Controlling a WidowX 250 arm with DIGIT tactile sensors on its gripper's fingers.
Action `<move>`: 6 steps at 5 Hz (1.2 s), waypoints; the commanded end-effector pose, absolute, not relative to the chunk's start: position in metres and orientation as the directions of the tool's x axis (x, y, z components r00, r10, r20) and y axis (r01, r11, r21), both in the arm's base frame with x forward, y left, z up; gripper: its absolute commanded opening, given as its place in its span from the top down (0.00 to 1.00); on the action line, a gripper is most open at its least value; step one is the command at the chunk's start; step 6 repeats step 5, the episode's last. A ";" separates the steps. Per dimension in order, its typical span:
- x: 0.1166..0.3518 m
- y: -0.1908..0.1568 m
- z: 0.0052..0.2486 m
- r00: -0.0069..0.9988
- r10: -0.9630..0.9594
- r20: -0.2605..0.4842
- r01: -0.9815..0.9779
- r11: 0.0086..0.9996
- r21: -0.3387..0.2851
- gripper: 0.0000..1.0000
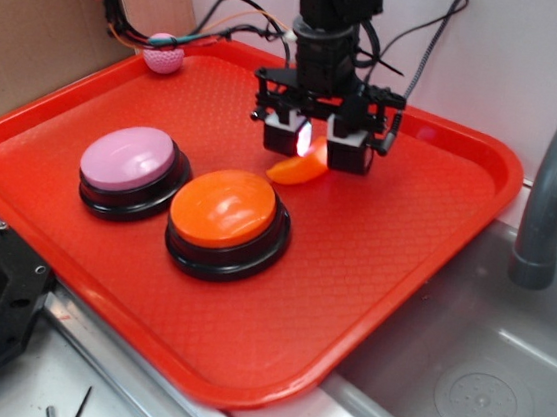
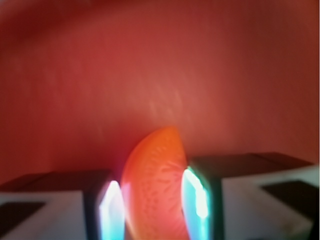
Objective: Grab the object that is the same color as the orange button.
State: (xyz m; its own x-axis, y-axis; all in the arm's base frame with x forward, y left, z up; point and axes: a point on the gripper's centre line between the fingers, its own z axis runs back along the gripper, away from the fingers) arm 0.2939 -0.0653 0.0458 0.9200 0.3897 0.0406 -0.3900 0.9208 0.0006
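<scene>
grasping is the step in hand. gripper (image 1: 314,144) stands low over the red tray (image 1: 425,245), just behind the orange button (image 1: 224,209), and the orange wedge (image 1: 298,171) sits between its two fingers. in the wrist view the wedge (image 2: 157,187) fills the gap from one pad (image 2: 111,207) to the other, and both pads look to be touching its sides, so the tool appears pinched on the slice; the picture is blurred, though, and how firm the hold is cannot be told. in the exterior view the lower tip of the wedge pokes out toward the orange button and seems to lie at or just above the tray floor; whether it is already off the surface is not clear.

relative to the orange button, the pink button (image 1: 128,159) sits just beside it on the far side from the sink (image 1: 480,382), and the pink ball (image 1: 163,54) lies well behind it at the tray's back rim, beside the cables. neither is in the way.

the wedge matches the orange button in colour, so the right thing is between the fingers. my reading is that the next move calls for a straight rise, keeping the squeeze steady: the slice is glossy and curved, held across a narrow part, and could twist or slip out if the lift is jerky or drifts toward the orange button's dome.
</scene>
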 end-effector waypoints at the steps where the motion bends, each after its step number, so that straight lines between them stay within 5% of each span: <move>1: 0.284 -0.033 0.157 0.968 0.249 0.035 -0.246 0.967 -0.068 1.00; 3: 0.247 -0.022 0.232 0.991 0.136 0.018 -0.135 0.990 -0.039 1.00; 6: 0.252 -0.003 0.228 0.983 0.170 -0.075 -0.173 0.984 -0.038 1.00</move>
